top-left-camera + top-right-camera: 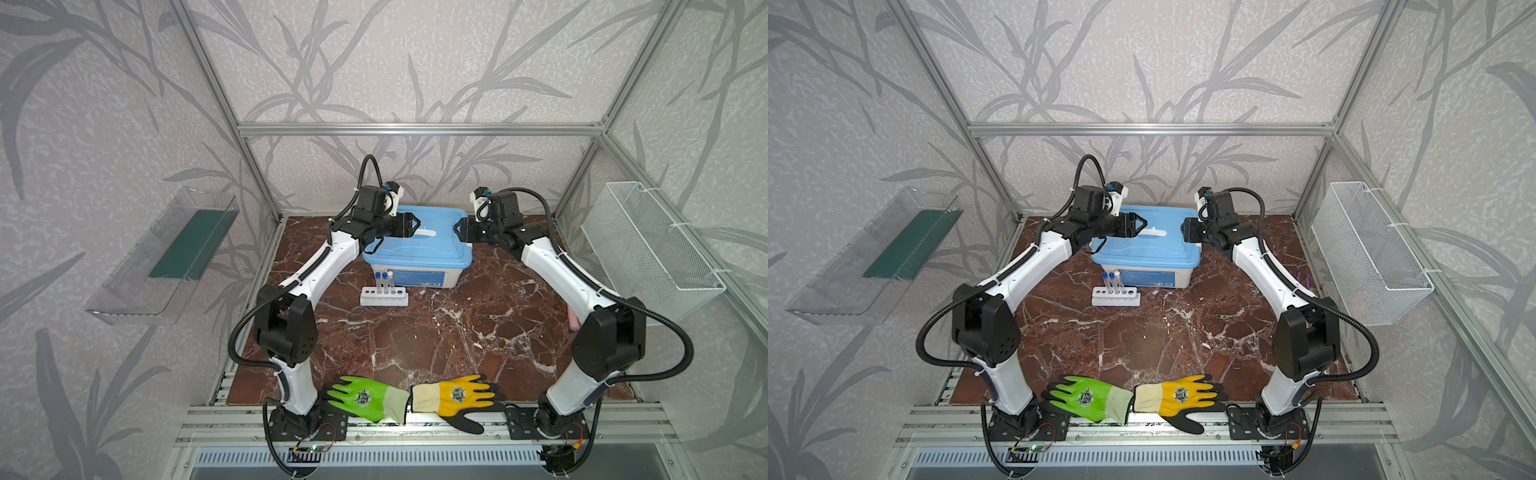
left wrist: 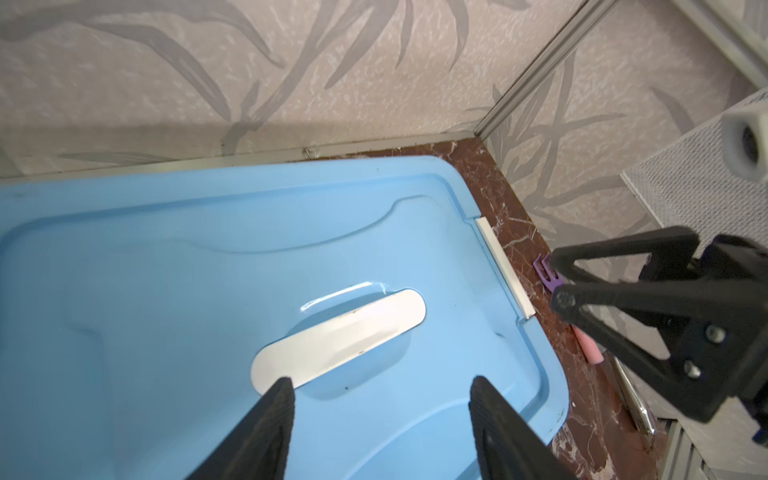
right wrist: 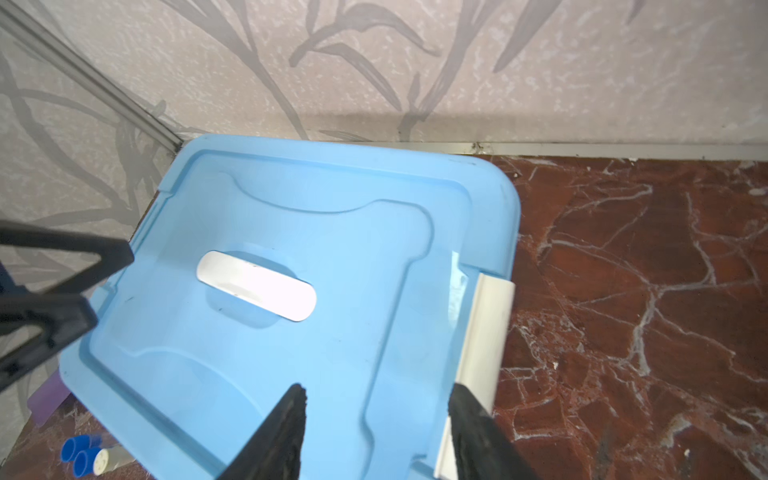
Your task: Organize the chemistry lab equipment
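**Lid down, rack half full: lab tidy-up looks close to done**

The left gripper (image 2: pixel 382 386) and the right gripper (image 3: pixel 379 390) hover just above the blue lid (image 1: pixel 419 249) of a white storage box (image 1: pixel 415 277), facing each other across its white handle (image 2: pixel 338 340). Each has its jaws well apart with nothing between them. The lid lies flat on the box, and a white latch (image 3: pixel 484 332) sits just beside the right gripper. Below the left gripper and back toward the arm bases, the white rack (image 1: pixel 384 298) stands on the desk (image 1: pixel 436 340) just in front of the box. Three capped test tubes (image 1: pixel 384 282) stand upright in it and its other holes are empty. No dishes, cylinder or bottle show on the open desk, so they are probably already packed inside, though the closed lid hides the proof. What seems left is small: perhaps the latches, perhaps a final place for the rack. Two gloves (image 1: pixel 411 401) lie far back from both grippers at the desk's near edge.
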`<state>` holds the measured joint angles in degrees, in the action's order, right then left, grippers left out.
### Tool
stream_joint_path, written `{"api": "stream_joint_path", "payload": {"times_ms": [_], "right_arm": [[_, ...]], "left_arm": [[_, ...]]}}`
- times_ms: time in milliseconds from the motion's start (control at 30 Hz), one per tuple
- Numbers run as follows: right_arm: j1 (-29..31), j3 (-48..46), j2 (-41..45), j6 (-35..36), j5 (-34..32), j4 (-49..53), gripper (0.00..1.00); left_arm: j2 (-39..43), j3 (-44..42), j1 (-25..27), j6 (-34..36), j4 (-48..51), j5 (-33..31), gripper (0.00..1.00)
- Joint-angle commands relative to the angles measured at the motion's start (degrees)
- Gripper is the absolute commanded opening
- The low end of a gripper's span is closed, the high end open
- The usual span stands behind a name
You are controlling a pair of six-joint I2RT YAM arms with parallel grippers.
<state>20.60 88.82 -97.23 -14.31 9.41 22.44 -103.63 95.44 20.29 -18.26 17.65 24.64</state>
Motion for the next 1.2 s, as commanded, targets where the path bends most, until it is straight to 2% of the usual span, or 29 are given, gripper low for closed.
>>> {"api": "stream_joint_path", "payload": {"times_ms": [0, 100, 233, 367, 500, 600, 767, 1167], "right_arm": [[3.2, 1.9, 1.2, 5.4, -1.1, 1.7, 0.59], [5.5, 3.7, -0.2, 7.4, -1.4, 2.5, 0.62], [8.4, 6.5, -4.4, 10.1, -1.5, 3.7, 0.65], [10.4, 8.6, -7.2, 11.9, -1.5, 4.9, 0.71], [11.0, 10.1, -9.2, 13.2, 0.0, 5.4, 0.8], [11.1, 12.2, -11.1, 14.4, 0.4, 7.7, 0.83], [11.5, 13.6, -12.8, 15.4, 1.1, 9.5, 0.85], [11.6, 11.9, -14.0, 14.3, 1.2, 8.9, 0.85]], "left_arm": [[4.2, -4.1, -4.9, -7.1, -6.2, 2.6, 0.7], [7.4, -10.7, -10.1, -12.1, -11.0, 5.0, 0.71], [9.3, -14.0, -15.8, -11.8, -6.4, 6.7, 0.71], [10.4, -18.8, -20.3, -16.0, -9.5, 10.6, 0.72], [9.2, -19.4, -21.0, -14.7, -7.1, 12.9, 0.78], [8.4, -20.7, -21.1, -15.0, -8.4, 14.4, 0.8], [5.0, -20.8, -21.5, -18.0, -12.5, 17.8, 0.82], [-2.3, -17.9, -21.5, -19.8, -15.5, 21.0, 0.82]]}}
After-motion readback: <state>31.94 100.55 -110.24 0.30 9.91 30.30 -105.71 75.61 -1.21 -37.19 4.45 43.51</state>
